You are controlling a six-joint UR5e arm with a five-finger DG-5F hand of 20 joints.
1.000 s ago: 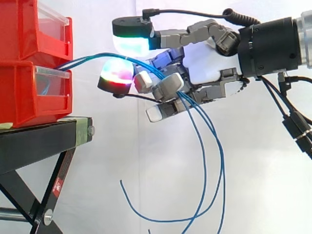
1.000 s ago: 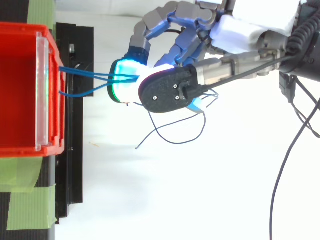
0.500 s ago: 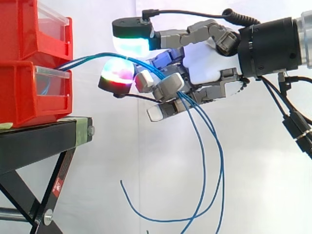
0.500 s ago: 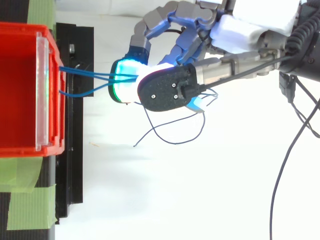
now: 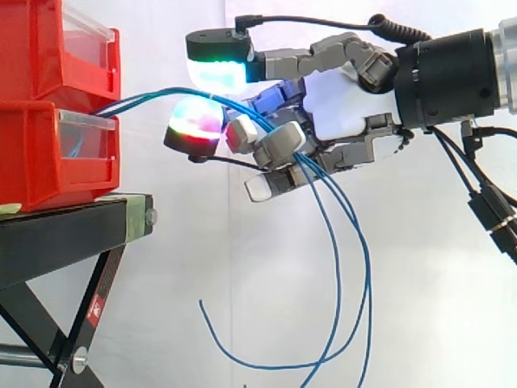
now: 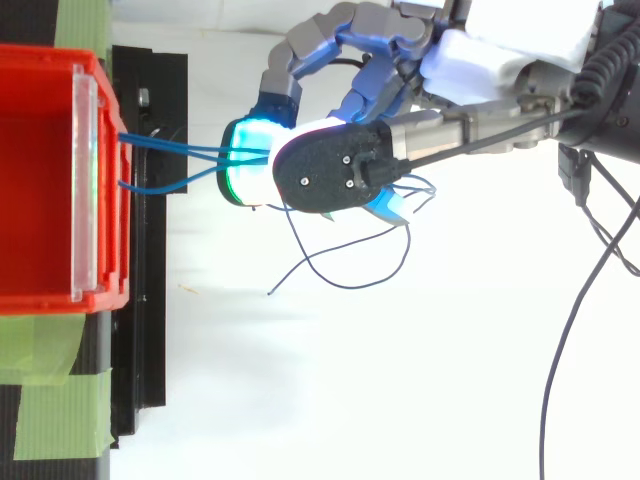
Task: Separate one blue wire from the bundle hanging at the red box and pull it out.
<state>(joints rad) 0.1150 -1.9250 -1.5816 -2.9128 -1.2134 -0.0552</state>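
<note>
**Side view:** The hand (image 5: 347, 105) hangs level with the lower red box (image 5: 36, 162), its fingers curled round the blue wires (image 5: 145, 99). The wires run from the top of the box's front, pass between the glowing pads (image 5: 195, 121) and drop in long loops below. Almost nothing here has moved since a second ago. The bundle is still rooted at the box, so no wire is out yet. A small sticker (image 5: 95, 308) on the black stand (image 5: 73, 222) is too small to read.

**Top view:** The black-backed fingertip (image 6: 328, 180) has crept a little toward the red box (image 6: 118, 230), closing over the wires (image 6: 170, 155). This looks like a tightening pinch, though whether it traps one strand or several is hidden. The green tape (image 6: 60, 420) bears no writing.
</note>
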